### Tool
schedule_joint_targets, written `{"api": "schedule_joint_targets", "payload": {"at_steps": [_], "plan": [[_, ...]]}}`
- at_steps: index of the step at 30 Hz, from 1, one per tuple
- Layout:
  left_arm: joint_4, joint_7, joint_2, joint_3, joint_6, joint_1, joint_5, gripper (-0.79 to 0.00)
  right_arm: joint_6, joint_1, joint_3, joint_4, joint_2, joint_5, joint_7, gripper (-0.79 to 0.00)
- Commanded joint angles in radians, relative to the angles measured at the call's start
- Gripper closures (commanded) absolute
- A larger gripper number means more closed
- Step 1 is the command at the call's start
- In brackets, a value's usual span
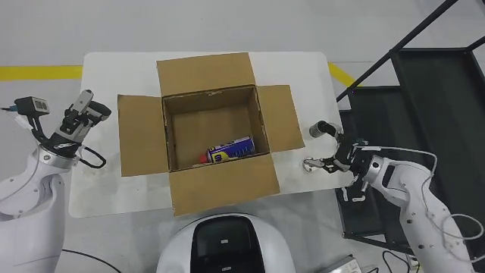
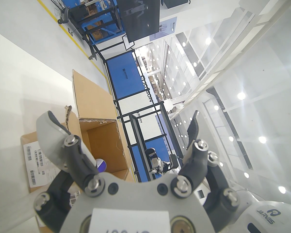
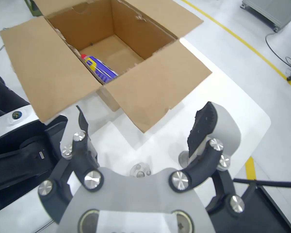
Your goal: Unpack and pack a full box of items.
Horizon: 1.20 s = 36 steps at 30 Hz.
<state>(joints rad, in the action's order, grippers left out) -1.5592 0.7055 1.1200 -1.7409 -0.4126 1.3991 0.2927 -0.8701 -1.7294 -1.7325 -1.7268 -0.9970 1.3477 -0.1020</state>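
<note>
I have both claws off the load. The cardboard box (image 1: 212, 125) sits open in the middle of the white surface (image 1: 114, 68), with its four flaps (image 1: 140, 144) folded out flat at 12, 3, 6 and 9 o'clock. Inside, a blue and yellow spray can (image 1: 229, 150) with a red cap lies on its side on the box floor, close against the 6 o'clock wall. The floor of the box toward 12 o'clock is bare cardboard.

My left claw (image 1: 97, 103) hangs at the 9 o'clock side of the box, just beyond the edge of that flap. Its fingers are spread wide and hold nothing. In the left wrist view the left claw (image 2: 121, 122) frames the box (image 2: 99, 141) from the side, and a white barcode label (image 2: 38, 158) shows on the box's outer side wall beside one finger.

My right claw (image 1: 314, 149) sits at about 4 o'clock from the box, over the surface just past the 3 o'clock flap. It is released too, with its pads wide apart and touching nothing. In the right wrist view the right claw (image 3: 143, 115) faces the box (image 3: 135, 25), and the spray can (image 3: 99, 67) shows just beyond the edge of the near flap.
</note>
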Motion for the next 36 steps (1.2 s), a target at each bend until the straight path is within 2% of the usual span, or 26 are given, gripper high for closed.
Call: {"api": "schedule_joint_targets", "payload": {"at_steps": [1,8,15,24,36], "plan": [[0.0,0.0,0.0,0.0,0.0,0.0,0.0,-0.785,-0.002,0.009,0.005,0.039,0.001,-0.029,0.048,-0.785],[0.0,0.0,0.0,0.0,0.0,0.0,0.0,-0.785,0.03,0.018,0.045,0.175,-0.001,-0.045,0.157,-0.785],[0.0,0.0,0.0,0.0,0.0,0.0,0.0,-0.785,0.107,0.114,0.143,0.305,-0.01,-0.007,0.232,-0.785],[0.0,0.0,0.0,0.0,0.0,0.0,0.0,-0.785,0.119,0.207,0.218,0.446,-0.018,0.001,0.259,-0.785],[0.0,0.0,0.0,0.0,0.0,0.0,0.0,-0.785,0.136,0.232,0.282,0.494,-0.022,0.048,0.215,-0.785]]}}
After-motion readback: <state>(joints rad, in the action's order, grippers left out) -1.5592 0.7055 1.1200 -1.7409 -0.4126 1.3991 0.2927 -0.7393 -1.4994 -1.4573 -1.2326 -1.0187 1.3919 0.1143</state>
